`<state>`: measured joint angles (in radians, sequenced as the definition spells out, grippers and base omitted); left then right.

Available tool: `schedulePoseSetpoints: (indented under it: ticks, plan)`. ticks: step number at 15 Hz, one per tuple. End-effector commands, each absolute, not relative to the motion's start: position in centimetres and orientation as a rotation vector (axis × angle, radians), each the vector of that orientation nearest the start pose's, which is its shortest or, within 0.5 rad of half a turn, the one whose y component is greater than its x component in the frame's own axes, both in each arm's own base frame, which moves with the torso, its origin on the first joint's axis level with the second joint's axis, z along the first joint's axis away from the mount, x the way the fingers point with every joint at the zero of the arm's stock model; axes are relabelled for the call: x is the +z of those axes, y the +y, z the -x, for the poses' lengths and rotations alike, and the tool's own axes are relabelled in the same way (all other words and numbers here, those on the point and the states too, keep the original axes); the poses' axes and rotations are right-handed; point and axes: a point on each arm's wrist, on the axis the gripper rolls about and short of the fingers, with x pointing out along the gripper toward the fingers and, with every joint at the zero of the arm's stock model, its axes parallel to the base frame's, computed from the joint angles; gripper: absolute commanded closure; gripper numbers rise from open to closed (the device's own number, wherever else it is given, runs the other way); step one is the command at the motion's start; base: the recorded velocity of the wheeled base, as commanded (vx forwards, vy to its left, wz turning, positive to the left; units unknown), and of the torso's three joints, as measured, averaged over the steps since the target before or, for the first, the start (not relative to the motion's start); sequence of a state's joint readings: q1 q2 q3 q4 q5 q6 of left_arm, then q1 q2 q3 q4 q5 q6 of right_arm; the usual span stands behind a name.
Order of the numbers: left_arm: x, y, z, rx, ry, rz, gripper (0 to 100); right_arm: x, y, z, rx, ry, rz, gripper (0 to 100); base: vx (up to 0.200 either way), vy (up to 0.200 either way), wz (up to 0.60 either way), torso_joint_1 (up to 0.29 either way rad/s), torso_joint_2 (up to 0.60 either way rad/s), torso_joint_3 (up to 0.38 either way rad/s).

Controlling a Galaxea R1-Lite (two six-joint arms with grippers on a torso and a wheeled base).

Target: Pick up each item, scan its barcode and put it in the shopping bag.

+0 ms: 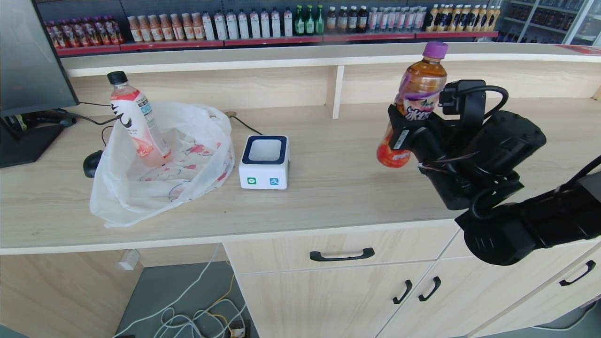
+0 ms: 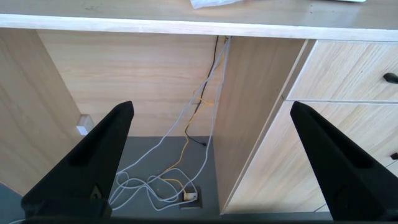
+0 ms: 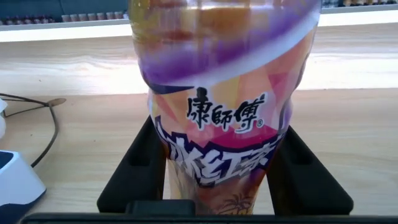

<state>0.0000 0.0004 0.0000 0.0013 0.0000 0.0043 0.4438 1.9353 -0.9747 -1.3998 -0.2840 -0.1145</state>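
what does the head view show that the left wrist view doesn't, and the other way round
Head view: the right pincer shut on a purple-capped bottle above the counter, the scanner, and the shopping bag with a black-capped bottle inside. Left wrist view: the left pincer, open, facing the gap under the counter. Both: the counter edge, drawer fronts, floor cables and a corner of the shopping bag.

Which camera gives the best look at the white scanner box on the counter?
The head view: the scanner box stands whole on the counter, between the shopping bag and the bottle in the right gripper. The right wrist view catches one corner of it behind that bottle. The left wrist view faces cables under the counter.
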Motion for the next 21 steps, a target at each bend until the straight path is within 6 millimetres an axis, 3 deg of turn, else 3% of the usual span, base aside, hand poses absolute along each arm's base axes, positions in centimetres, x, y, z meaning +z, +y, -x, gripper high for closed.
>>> schedulePoseSetpoints:
  ticks: [1,6,9,11,15,17,21]
  plan:
    - [7.5,0.0,2.3,0.0,0.002,-0.005,0,23.5,14.1,-29.0,0.16,-0.423,-0.053,100,0.0,0.0,0.0,0.0,0.0,0.0]
    - [7.5,0.0,2.3,0.0,0.003,-0.005,0,20.7,14.3,-23.7,0.212,-0.384,-0.063,100,0.0,0.0,0.0,0.0,0.0,0.0]
    - [7.6,0.0,2.3,0.0,0.002,-0.005,0,18.7,14.7,-18.4,0.311,-0.283,-0.045,100,0.0,0.0,0.0,0.0,0.0,0.0]
    - [7.5,0.0,2.3,0.0,0.003,-0.005,0,19.0,14.8,-16.7,0.346,-0.291,-0.059,100,0.0,0.0,0.0,0.0,0.0,0.0]
    - [7.5,0.0,2.3,0.002,0.003,-0.005,0,17.9,14.1,-14.8,0.355,-0.244,-0.043,100,0.0,0.0,0.0,0.0,0.0,0.0]
    - [7.5,0.0,2.3,0.0,0.003,-0.005,0,18.2,14.0,-14.7,0.35,-0.257,-0.051,100,0.0,0.0,0.0,0.0,0.0,0.0]
    - [7.5,0.0,2.3,0.0,0.003,-0.005,0,16.9,13.8,-14.5,0.355,-0.209,0.009,100,0.0,0.0,0.0,0.0,0.0,0.0]
